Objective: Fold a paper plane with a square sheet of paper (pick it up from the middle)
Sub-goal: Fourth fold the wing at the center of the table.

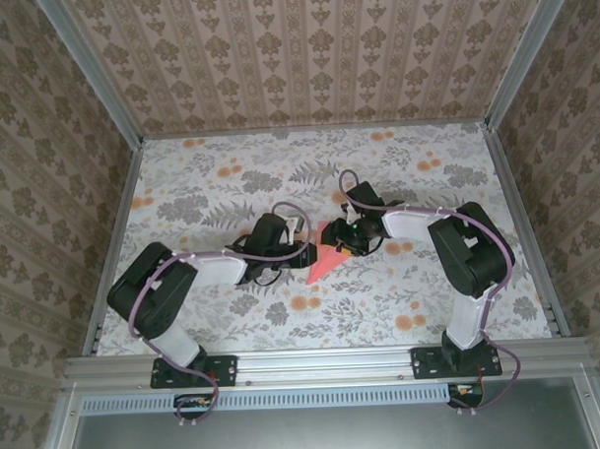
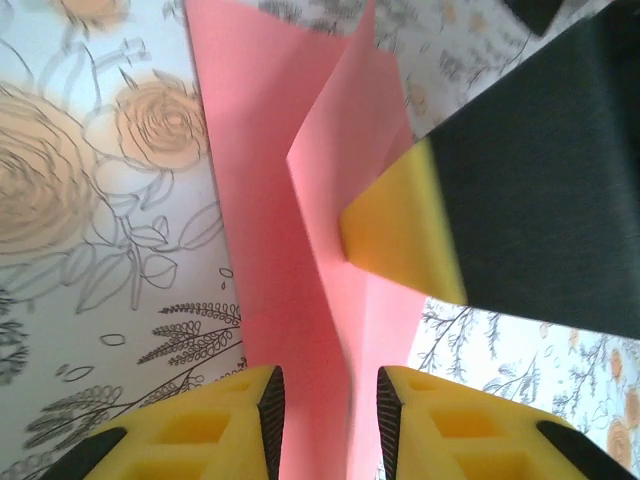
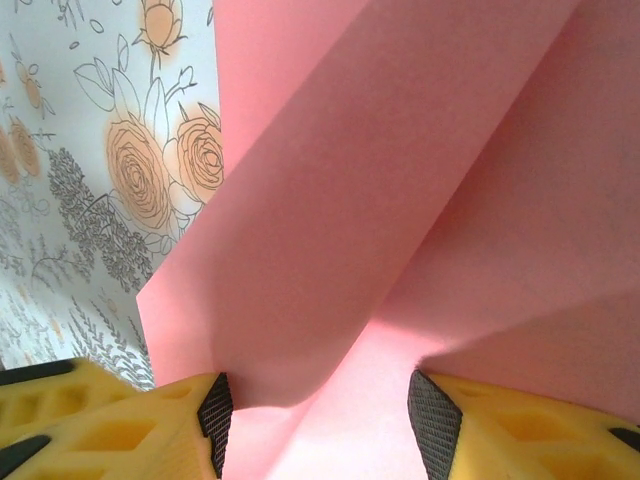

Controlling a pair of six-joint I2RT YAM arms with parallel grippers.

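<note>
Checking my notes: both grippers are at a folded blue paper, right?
Not blue. The paper is salmon pink, as the top view shows. The rest holds: the left gripper and right gripper are both at it, and it is folded.

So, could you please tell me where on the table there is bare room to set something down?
Free: the far strip of table along the back wall, and the near strip between the paper and the front edge. Crowded: mid-table, where the left gripper and right gripper meet at the paper.

paper (image 1: 326, 263) lies on table (image 1: 210, 188) between left arm (image 1: 213, 269) and right arm (image 1: 418, 222).
</note>
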